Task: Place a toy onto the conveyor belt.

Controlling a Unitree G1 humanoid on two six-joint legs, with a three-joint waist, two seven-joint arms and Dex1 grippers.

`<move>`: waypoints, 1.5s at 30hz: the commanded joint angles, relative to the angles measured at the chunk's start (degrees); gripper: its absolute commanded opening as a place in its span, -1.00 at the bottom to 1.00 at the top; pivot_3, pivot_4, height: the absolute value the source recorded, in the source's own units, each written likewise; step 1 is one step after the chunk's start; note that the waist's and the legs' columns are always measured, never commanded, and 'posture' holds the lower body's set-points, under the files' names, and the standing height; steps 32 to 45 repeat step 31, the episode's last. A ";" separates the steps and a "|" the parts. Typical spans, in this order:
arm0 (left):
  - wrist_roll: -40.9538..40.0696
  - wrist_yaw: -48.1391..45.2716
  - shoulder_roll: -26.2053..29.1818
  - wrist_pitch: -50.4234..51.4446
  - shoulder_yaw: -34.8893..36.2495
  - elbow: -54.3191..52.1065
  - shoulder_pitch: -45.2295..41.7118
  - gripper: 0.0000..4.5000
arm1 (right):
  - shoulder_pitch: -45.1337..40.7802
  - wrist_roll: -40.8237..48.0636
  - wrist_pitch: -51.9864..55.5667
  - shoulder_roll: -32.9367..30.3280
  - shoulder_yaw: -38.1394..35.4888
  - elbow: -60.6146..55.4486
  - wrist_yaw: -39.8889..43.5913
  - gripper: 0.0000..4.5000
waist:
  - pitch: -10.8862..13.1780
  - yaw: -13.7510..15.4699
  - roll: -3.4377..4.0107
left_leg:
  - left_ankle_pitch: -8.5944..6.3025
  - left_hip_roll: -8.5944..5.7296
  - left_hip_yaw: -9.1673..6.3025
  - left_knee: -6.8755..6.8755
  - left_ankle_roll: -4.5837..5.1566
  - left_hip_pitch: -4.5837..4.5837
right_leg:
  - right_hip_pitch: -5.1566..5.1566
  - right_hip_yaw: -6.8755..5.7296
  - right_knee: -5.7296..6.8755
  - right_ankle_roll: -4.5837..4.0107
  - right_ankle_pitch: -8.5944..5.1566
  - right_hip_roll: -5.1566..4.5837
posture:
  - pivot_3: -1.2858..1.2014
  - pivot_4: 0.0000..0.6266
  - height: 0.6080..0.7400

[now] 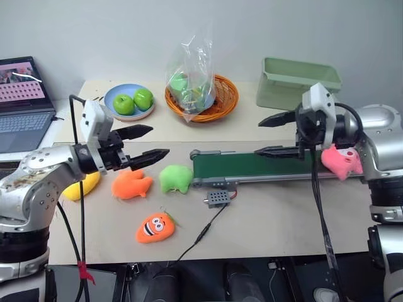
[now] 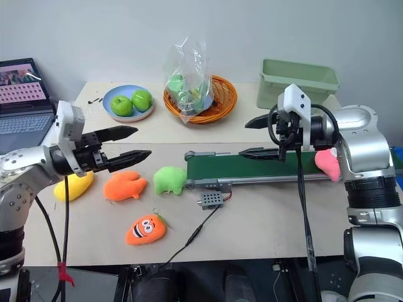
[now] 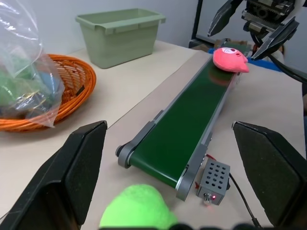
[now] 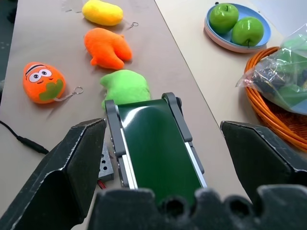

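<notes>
1. at the right end of the long dark green conveyor belt lies the rounded bright pink plush toy.
2. right gripper hangs above the belt, spread, empty.
3. left gripper is released too, over the orange fish-shaped plush.

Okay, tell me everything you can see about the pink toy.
The pink toy is a small, rounded plush, bright pink and soft-looking, with pointed bumps along its edge and a dark eye-like dot showing in the left wrist view. It lies on the conveyor belt, at the end away from the other plush toys. The right gripper hangs over that part of the belt with its fingers spread, and nothing grips the toy.
</notes>
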 commanded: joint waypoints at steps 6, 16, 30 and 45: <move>0.07 -1.20 1.38 -0.89 1.52 2.39 -2.06 0.99 | 1.42 1.44 1.34 -1.57 -3.43 -3.73 -1.86 1.00 | 0.00 0.00 0.00 | 0.00 0.00 0.00 0.00 0.00 0.02 | -0.01 0.00 -0.02 0.00 0.00 0.01 | 0.03 -0.52 1.00; -0.51 -0.70 1.61 0.44 1.14 2.90 -3.01 0.99 | 2.11 1.62 1.64 -0.69 -3.42 -4.16 -3.05 1.00 | 0.00 0.01 0.00 | 0.00 0.00 0.00 0.00 0.00 0.00 | 0.00 0.00 -0.03 0.00 0.00 0.00 | 0.03 -0.52 1.00; -0.65 0.25 1.56 1.05 2.28 1.89 -0.51 0.99 | 2.60 1.91 1.53 -0.73 -3.19 -4.26 -3.27 1.00 | 0.00 0.01 0.00 | 0.00 0.00 0.00 0.00 0.00 0.00 | -0.01 0.00 -0.04 0.00 0.00 0.00 | 0.03 -0.52 1.00; -0.55 0.43 1.49 0.87 2.39 1.89 -0.52 0.99 | 2.56 1.89 1.50 -0.66 -3.16 -4.18 -3.28 1.00 | 0.00 0.01 0.00 | 0.00 0.00 0.00 0.00 0.00 0.00 | -0.01 0.00 -0.04 0.00 0.00 0.00 | 0.03 -0.52 1.00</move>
